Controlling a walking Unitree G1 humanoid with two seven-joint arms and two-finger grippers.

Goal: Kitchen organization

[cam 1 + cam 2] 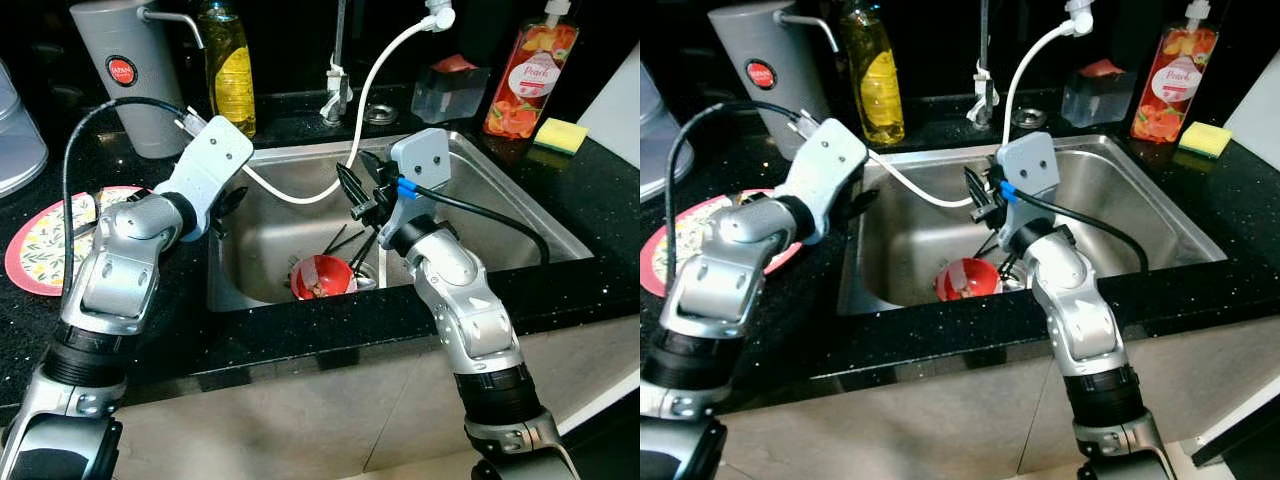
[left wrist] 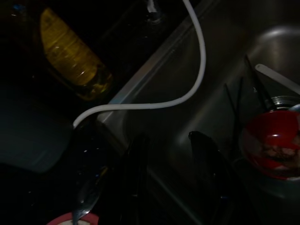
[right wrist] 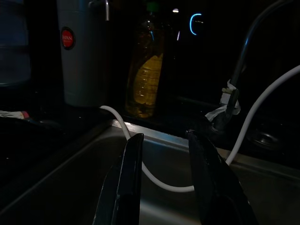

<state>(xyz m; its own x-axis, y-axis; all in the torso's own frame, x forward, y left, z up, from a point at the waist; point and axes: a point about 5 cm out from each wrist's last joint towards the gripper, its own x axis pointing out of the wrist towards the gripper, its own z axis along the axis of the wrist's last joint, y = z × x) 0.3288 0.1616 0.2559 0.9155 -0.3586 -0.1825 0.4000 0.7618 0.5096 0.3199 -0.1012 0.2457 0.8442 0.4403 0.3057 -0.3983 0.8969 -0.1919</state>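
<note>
Red bowl [image 1: 322,277] waits in the steel sink [image 1: 500,190] — my right gripper [image 3: 164,183] hovers above, jaws spread and empty, left gripper [image 2: 173,183] likewise — next the left one moves toward the plate.

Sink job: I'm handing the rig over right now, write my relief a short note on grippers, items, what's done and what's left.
Left gripper: open, holding nothing, at the sink's left rim.
Right gripper: open, holding nothing, above the sink middle.
Red bowl sits on the sink floor near the drain, with dark utensils leaning beside it. White hose droops into the basin.
Patterned plate with a spoon lies on the counter to the left; oil bottle and grey canister stand behind it. Soap bottle and yellow sponge are back right.
Done: nothing gripped yet.
Left: probably bowl and utensils out of the sink.
</note>
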